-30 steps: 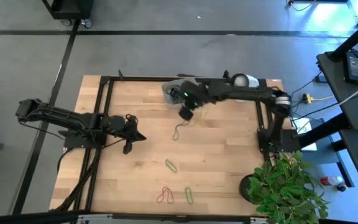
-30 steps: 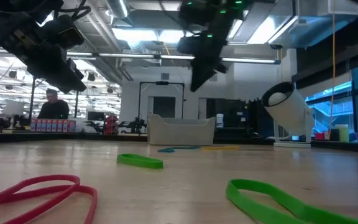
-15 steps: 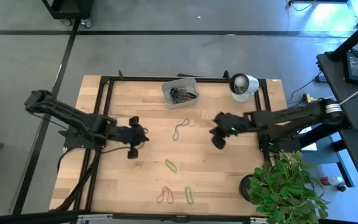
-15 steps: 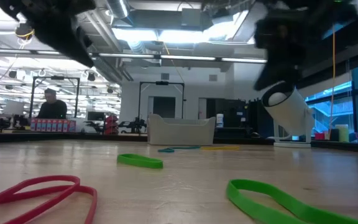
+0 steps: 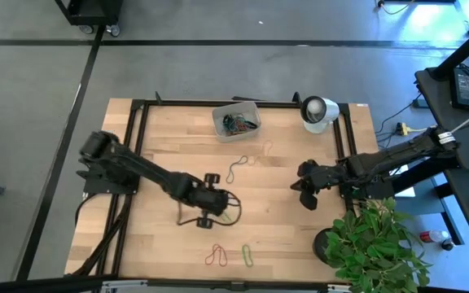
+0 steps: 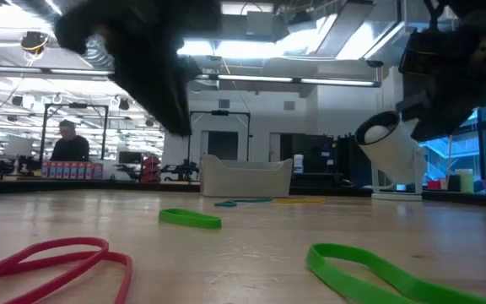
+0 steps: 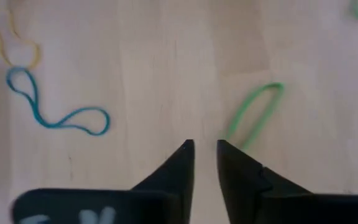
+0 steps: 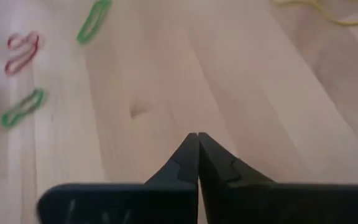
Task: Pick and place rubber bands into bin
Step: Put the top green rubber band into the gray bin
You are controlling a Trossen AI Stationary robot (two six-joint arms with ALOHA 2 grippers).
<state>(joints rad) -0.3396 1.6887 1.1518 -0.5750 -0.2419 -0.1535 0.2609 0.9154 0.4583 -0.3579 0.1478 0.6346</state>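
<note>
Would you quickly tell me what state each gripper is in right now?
Left gripper: slightly open, empty, above a green rubber band.
Right gripper: closed, holding nothing.

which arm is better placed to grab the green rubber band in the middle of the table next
Left. The left gripper hangs right beside the green rubber band, fingers slightly parted, with the band just ahead of its tips in its wrist view. The right gripper is shut and waits farther off near the table's right side.

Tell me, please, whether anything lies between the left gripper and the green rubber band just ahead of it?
Nothing visible: only bare wood separates the left gripper, fingers slightly parted, from the green rubber band.
</note>
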